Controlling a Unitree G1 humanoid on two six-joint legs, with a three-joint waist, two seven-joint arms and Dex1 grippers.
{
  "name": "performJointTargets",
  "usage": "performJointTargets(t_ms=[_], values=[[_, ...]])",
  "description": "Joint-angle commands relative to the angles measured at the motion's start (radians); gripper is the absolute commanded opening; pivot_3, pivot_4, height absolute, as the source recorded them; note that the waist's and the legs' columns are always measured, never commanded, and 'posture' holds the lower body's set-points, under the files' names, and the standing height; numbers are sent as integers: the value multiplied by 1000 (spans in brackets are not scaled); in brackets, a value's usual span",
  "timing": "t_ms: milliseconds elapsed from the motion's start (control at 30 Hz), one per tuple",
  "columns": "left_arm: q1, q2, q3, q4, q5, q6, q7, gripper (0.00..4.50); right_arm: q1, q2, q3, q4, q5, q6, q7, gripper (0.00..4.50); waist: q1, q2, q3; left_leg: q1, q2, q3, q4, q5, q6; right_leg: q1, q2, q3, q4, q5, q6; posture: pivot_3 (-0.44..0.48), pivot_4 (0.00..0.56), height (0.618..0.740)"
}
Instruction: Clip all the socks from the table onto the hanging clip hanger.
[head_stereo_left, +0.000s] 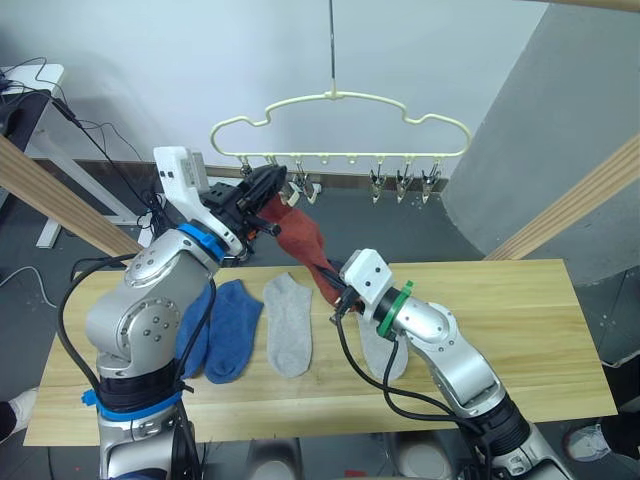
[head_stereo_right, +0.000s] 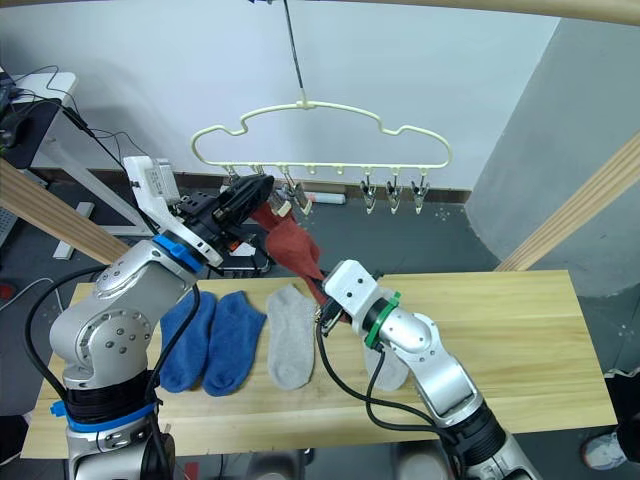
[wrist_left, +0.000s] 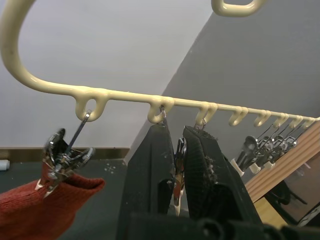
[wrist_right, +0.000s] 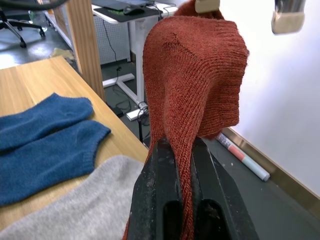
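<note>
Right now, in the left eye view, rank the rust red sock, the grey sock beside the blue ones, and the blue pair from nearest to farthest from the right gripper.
1. Rust red sock, held in the right gripper.
2. Grey sock, just to its left.
3. Blue pair, farther left.

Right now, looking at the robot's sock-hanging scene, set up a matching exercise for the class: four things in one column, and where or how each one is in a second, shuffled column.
Things:
1. rust red sock
2. blue socks
3. left gripper
4. right gripper

Places or states:
A. lying flat side by side on the table
B. shut on the sock's lower end
C. raised at a clip of the clip hanger
D. hanging from a clip, stretched down toward the table

Pairs: 1-D, 2-A, 3-C, 4-B
</note>
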Motion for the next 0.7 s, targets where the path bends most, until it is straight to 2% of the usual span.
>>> performJointTargets(t_ms=[33,700], values=[[-22,10,20,-47,-37,-12,-9,237,-3,17,11,-26,-3,-33,11,0,0,0,0,0,0,0,0,0,0,0,0,0,0,0,0,-143,338,740],[-3,31,22,-34,-33,-20,-26,237,-8,49,3,-41,-25,-67,-9,0,0,0,0,0,0,0,0,0,0,0,0,0,0,0,0,-144,336,740]])
